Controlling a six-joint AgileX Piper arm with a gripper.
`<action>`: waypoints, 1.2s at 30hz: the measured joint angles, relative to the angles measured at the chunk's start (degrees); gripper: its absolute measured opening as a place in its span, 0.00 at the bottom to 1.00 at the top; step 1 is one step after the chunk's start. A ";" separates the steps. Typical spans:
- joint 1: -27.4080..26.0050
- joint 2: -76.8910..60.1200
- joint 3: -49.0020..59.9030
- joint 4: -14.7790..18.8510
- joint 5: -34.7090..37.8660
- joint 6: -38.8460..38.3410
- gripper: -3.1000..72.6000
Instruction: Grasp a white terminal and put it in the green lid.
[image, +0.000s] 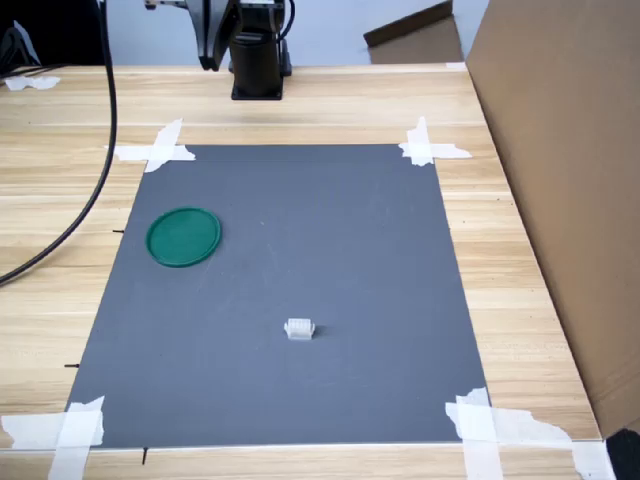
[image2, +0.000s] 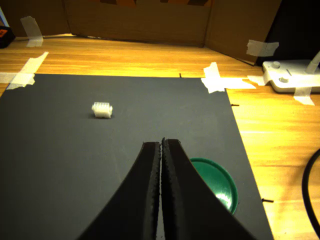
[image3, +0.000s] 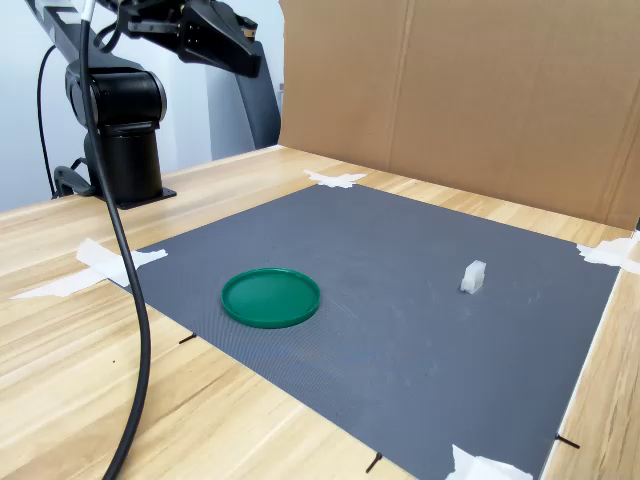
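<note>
The white terminal (image: 299, 329) (image3: 473, 277) (image2: 102, 110) lies alone on the grey mat, toward its near edge in the first exterior view. The green lid (image: 184, 237) (image3: 271, 297) (image2: 218, 183) lies flat and empty on the mat, at the first exterior view's left. My gripper (image2: 161, 142) (image3: 250, 62) hangs high above the table near the arm's base, well away from both. Its two black fingers (image2: 176, 176) are pressed together with nothing between them, and they cover part of the lid in the wrist view.
The grey mat (image: 330, 240) is taped at its corners to a wooden table. A cardboard wall (image3: 470, 100) stands along one side. The arm's base (image3: 125, 150) stands behind the mat, and a black cable (image3: 135, 330) runs over the table beside the lid. A white device (image2: 292, 80) sits off the mat.
</note>
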 joint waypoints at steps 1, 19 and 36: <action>0.00 2.28 -1.59 -0.06 0.07 -1.27 0.01; 0.00 29.06 -22.86 -0.78 10.08 -13.57 0.01; 0.00 46.99 -47.98 -19.58 38.10 -8.34 0.01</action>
